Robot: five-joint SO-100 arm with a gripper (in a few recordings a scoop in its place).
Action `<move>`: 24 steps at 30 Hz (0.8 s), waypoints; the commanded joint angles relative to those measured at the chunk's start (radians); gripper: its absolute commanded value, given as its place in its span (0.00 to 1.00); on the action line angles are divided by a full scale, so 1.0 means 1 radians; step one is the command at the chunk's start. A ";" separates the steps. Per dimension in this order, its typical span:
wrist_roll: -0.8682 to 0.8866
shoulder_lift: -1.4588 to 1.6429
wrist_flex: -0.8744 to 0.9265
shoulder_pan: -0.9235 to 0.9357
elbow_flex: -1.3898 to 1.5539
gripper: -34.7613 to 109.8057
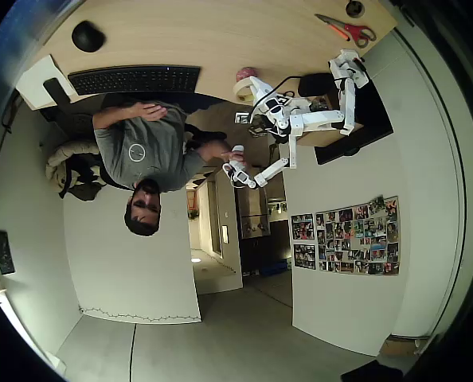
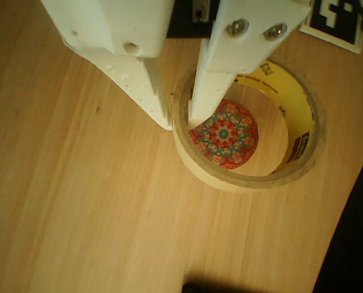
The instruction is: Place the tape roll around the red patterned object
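The tape roll [image 2: 242,180], a cream ring with a yellow inner wall, is held above the wooden desk. It is not yet around the red patterned object [image 2: 227,137], a round disc-like top with a mandala print that shows through the ring, left of its centre. My white gripper [image 2: 180,122] straddles the ring's left wall, one finger outside and one inside, shut on it. The inner finger covers the object's upper left edge. In the overhead view the gripper [image 1: 254,86] is at the desk's edge by the tape roll [image 1: 242,91] and the pinkish object [image 1: 245,74].
Red-handled scissors [image 1: 348,30] lie on the desk beyond the arm's base. A black keyboard [image 1: 133,79] and mouse [image 1: 87,36] sit toward the other end. A person [image 1: 141,151] sits at the desk. A black-and-white marker card [image 2: 340,21] lies near the ring.
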 commanded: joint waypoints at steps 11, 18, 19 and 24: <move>-0.037 0.054 0.044 -0.034 0.020 0.44; -0.124 0.377 0.164 -0.066 0.225 0.47; -0.117 0.440 0.143 -0.074 0.301 0.47; -0.067 0.620 0.060 -0.101 0.578 0.47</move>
